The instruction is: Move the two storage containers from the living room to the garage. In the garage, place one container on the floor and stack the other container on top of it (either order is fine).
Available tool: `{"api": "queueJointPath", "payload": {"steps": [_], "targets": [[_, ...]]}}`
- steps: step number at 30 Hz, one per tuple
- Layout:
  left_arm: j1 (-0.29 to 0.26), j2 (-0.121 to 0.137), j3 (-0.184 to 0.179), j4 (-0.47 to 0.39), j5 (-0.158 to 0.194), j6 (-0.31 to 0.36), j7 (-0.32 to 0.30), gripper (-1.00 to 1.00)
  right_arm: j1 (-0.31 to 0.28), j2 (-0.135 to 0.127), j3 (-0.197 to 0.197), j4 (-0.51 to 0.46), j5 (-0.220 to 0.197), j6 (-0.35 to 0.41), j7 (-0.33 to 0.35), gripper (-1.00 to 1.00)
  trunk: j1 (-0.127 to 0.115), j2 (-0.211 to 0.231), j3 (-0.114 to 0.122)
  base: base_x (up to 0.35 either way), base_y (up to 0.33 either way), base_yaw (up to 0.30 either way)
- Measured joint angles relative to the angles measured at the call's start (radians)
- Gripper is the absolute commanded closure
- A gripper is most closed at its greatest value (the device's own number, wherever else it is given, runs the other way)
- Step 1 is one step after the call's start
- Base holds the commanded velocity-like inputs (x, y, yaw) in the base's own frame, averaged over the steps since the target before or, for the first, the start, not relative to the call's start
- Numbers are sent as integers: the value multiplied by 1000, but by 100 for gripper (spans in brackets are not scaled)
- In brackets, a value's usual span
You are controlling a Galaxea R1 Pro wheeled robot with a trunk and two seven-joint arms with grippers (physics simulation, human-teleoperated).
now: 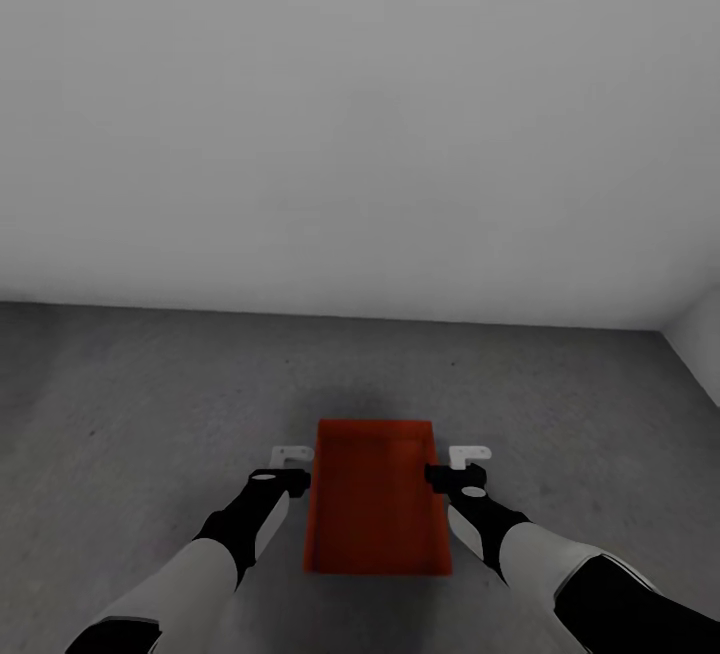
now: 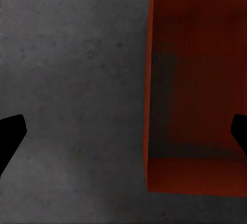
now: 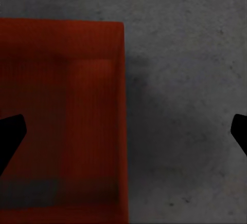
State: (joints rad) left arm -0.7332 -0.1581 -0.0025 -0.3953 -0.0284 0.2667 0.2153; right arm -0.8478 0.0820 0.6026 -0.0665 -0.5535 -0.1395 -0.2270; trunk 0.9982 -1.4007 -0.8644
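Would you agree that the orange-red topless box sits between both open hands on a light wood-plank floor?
Not quite: the orange-red topless box sits between the open left hand and right hand over a dark grey concrete floor, as the head view shows.

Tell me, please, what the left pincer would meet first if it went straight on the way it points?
Probably the container's side wall. The left pincer points down, open, its fingers straddling that wall, with floor under the outer finger. How high it hangs is unclear.
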Motion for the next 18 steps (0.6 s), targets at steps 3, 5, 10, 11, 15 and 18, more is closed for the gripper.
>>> {"api": "queueJointPath", "payload": {"steps": [3, 5, 10, 11, 15, 18], "targets": [[0, 0, 0, -1, 0, 0, 0, -100, 0, 0, 1, 0, 0, 0, 0, -100, 0, 0, 5, 0, 0, 0], [0, 0, 0, -1, 0, 0, 0, -100, 0, 0, 1, 0, 0, 0, 0, -100, 0, 0, 8, 0, 0, 0], [0, 0, 0, -2, 0, 0, 0, -100, 0, 1, 0, 0, 0, 0, 0, -100, 0, 0, 16, 0, 0, 0], [0, 0, 0, -2, 0, 0, 1, -100, 0, 1, 0, 0, 0, 0, 0, -100, 0, 0, 17, 0, 0, 0], [0, 0, 0, -2, 0, 0, 1, -100, 0, 1, 0, 0, 0, 0, 0, -100, 0, 0, 23, 0, 0, 0], [0, 0, 1, -2, 1, 0, 1, -100, 0, 1, 0, 0, 0, 0, 0, -100, 0, 0, 28, 0, 0, 0]]}}
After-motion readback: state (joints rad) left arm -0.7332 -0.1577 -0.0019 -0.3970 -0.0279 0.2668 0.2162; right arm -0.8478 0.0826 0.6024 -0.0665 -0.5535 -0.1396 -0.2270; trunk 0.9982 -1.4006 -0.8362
